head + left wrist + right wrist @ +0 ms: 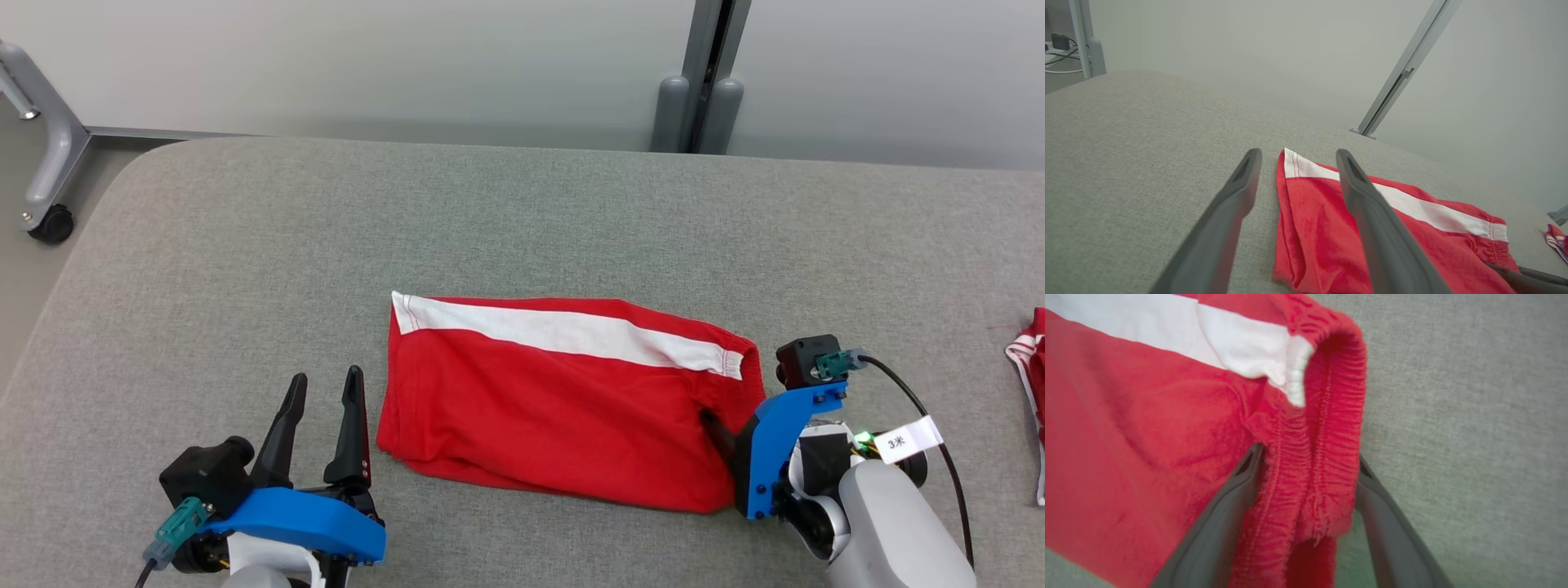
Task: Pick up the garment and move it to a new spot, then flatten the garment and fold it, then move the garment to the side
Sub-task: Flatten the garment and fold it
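Grey table (245, 245) w/ red garment (531, 408), R tool (1307, 455) astride waistband (1331, 396).

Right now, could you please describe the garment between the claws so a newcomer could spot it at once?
On the grey table's front middle lies a red garment, its waistband straddled by the right claw. Unlike the red-and-white cloth at the right edge, it carries one broad white stripe.

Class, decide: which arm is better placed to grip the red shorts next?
Right: the right gripper straddles the waistband of the red shorts; the left gripper stands open beside them, apart.
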Motion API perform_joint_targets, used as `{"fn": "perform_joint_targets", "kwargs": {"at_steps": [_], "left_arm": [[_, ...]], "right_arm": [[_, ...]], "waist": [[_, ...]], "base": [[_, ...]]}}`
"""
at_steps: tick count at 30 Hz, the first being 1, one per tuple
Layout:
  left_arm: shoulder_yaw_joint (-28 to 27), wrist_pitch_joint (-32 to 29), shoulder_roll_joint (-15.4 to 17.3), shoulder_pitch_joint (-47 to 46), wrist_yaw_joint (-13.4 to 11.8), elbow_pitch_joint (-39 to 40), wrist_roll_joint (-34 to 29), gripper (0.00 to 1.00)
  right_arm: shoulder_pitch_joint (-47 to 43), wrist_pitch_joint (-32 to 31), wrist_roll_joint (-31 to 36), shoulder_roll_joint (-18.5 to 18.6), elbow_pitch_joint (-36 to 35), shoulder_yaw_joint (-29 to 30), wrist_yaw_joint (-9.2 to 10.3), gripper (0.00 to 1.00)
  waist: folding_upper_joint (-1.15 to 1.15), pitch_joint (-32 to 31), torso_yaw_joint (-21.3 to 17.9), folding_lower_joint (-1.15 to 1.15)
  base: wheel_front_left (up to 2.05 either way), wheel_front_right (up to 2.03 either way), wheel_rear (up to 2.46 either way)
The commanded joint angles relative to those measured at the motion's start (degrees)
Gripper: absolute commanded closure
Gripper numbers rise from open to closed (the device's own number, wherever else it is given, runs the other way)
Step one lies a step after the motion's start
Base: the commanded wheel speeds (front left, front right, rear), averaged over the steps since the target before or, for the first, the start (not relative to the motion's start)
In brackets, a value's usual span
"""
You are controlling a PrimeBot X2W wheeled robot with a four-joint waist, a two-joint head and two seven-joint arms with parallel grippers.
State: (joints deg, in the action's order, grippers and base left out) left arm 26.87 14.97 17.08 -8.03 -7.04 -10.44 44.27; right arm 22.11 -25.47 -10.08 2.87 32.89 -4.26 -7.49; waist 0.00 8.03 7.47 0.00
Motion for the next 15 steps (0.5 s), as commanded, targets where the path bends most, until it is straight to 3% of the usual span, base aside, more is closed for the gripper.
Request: {"fn": "perform_joint_targets", "kwargs": {"at_steps": [1,2,6,11,15], "left_arm": [[0.1,0.2,-0.3,0.1,0.4,-0.2,-0.5,0.00],[0.2,0.2,-0.4,0.2,0.4,-0.2,-0.6,0.00],[0.8,0.2,-0.7,0.1,0.8,-0.5,-1.1,0.00],[1.8,0.2,-1.0,0.1,0.8,-0.2,-1.7,0.00],[2.6,-0.1,-1.0,0.5,0.8,0.2,-2.1,0.00]], "right_arm": [[0.8,-0.6,-0.8,0.0,1.6,-0.5,-0.01,0.19],[1.0,-0.8,-0.9,0.0,2.4,-0.5,-0.01,0.45],[2.1,-1.1,-3.0,0.0,5.1,-1.0,-0.01,1.00],[3.6,-0.9,-4.4,1.4,6.0,-1.5,0.01,1.00],[2.9,-1.9,-5.5,6.0,4.4,-1.6,0.04,1.00]], "waist": [[0.00,0.0,0.3,0.00],[0.00,-0.1,0.4,0.00],[0.00,-0.3,0.6,0.00],[0.00,-0.7,-0.3,0.00],[0.00,-1.0,-1.4,0.00]], "base": [[0.00,0.00,0.00],[0.00,0.00,0.00],[0.00,0.00,0.00],[0.00,0.00,0.00],[0.00,0.00,0.00]]}}
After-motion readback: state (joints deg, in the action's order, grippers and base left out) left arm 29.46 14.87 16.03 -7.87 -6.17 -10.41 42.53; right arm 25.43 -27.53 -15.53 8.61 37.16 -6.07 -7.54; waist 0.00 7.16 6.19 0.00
